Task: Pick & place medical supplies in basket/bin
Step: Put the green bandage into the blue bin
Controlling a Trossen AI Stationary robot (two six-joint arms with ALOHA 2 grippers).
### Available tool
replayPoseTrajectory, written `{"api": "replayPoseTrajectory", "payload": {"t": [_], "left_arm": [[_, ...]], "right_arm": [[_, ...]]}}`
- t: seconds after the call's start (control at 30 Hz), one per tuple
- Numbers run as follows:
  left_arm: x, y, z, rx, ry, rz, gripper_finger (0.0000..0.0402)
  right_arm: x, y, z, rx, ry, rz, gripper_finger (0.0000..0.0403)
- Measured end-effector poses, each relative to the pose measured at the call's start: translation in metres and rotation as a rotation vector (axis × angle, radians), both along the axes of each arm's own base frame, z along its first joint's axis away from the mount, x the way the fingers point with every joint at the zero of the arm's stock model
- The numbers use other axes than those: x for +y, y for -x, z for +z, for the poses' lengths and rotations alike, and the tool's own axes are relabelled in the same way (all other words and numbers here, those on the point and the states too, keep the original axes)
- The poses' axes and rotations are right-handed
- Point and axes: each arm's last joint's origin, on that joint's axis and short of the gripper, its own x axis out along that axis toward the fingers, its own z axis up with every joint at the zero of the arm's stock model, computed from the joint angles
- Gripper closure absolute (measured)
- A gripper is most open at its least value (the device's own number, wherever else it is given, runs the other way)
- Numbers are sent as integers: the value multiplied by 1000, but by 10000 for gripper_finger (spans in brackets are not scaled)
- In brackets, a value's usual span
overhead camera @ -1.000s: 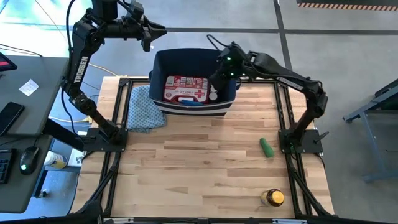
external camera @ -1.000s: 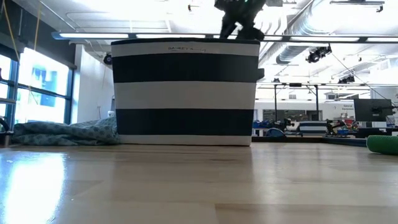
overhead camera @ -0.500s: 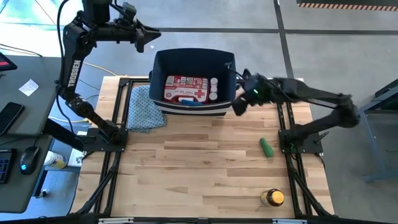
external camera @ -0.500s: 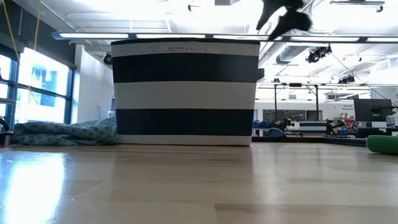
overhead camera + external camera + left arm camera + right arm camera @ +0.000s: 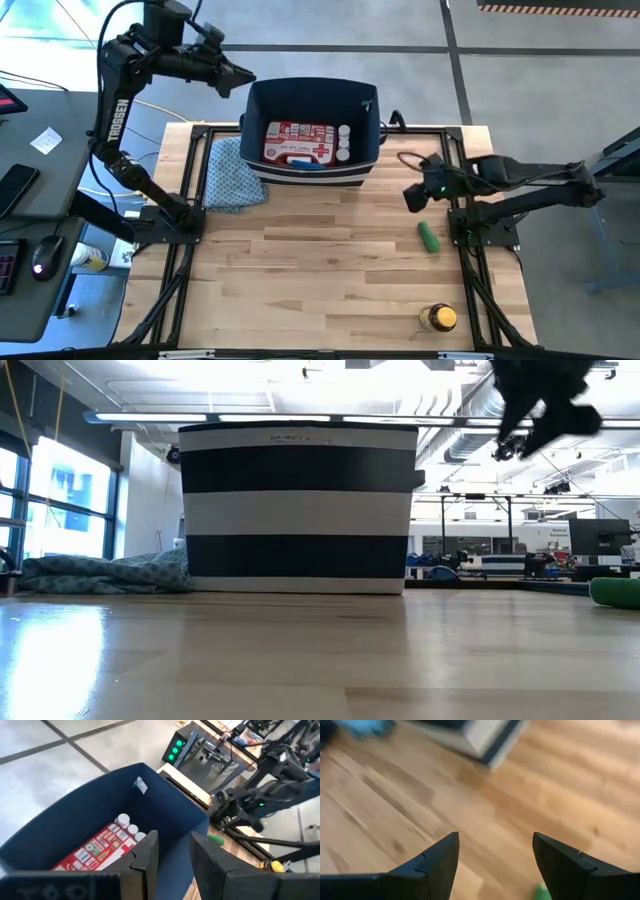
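Note:
The navy bin (image 5: 312,128) with a white stripe stands at the table's far edge and also shows in the low view as the bin (image 5: 298,508). Inside lie the red first-aid kit (image 5: 296,142) and small white bottles (image 5: 344,142). A green cylinder (image 5: 428,237) lies on the table right of centre, an amber yellow-capped bottle (image 5: 437,318) near the near right corner. My right gripper (image 5: 414,195) hovers open just above and beyond the green cylinder. My left gripper (image 5: 243,78) is held high beyond the bin's far left corner, open and empty.
A blue-green patterned cloth (image 5: 232,172) lies bunched left of the bin. The wooden table top (image 5: 320,260) is bare wood across its middle and near left. A desk with a mouse and a phone stands off the table's left side.
My right gripper has left the inside of the bin, swinging out over its right wall toward the table's right and near side, and now hangs over the green cylinder. The small white bottles still lie in the bin beside the kit. My left arm has shifted only slightly.

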Motion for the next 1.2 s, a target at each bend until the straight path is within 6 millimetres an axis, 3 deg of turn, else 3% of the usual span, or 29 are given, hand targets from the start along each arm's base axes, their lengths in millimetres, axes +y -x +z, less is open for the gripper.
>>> {"api": "replayPoseTrajectory", "payload": {"t": [0.17, 0.57, 0.9, 1.2], "left_arm": [[-9, -10, 0, 26, -31, -5, 257], [-35, -31, 0, 62, -98, -98, 257], [-37, -32, -1, 59, -94, -138, 257], [-37, -32, 0, 56, -110, -177, 257]], "right_arm": [[4, 4, -34, 113, -155, 6, 160], [9, 19, -96, 314, -317, -40, 160], [9, 16, -111, 370, -320, -44, 160], [10, -3, -132, 486, -348, -36, 160]]}}
